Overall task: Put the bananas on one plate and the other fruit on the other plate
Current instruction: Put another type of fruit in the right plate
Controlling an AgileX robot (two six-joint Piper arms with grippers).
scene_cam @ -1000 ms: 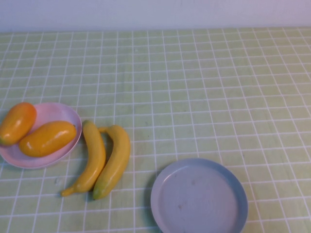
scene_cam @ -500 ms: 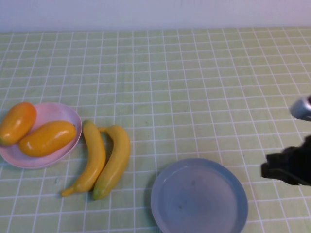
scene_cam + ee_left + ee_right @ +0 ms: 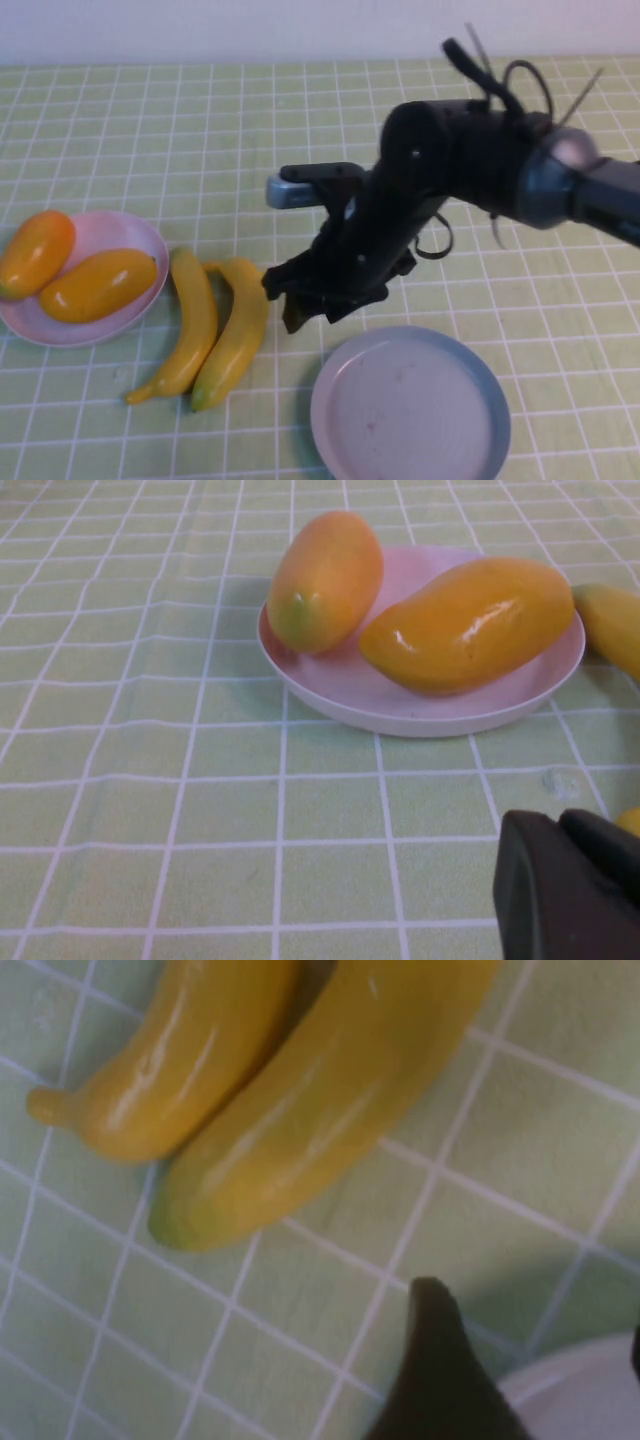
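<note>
Two bananas point(image 3: 210, 335) lie side by side, touching, on the checked cloth point(image 3: 300, 150) between the pink plate point(image 3: 120, 235) and the grey-blue plate point(image 3: 410, 405), on neither. Right gripper point(image 3: 300, 300) hangs just beside the right-hand banana, above the cloth at the grey-blue plate's far-left rim; fingers spread, holding nothing. Two mangoes point(image 3: 70, 270) rest on the pink plate. Left gripper point(image 3: 570, 890) hangs near the pink plate, fingers closed, empty.

The right tool point(image 3: 300, 300) is just beyond the grey-blue plate's point(image 3: 480, 390) far rim; the right wrist view crops both bananas point(image 3: 300, 1110).
</note>
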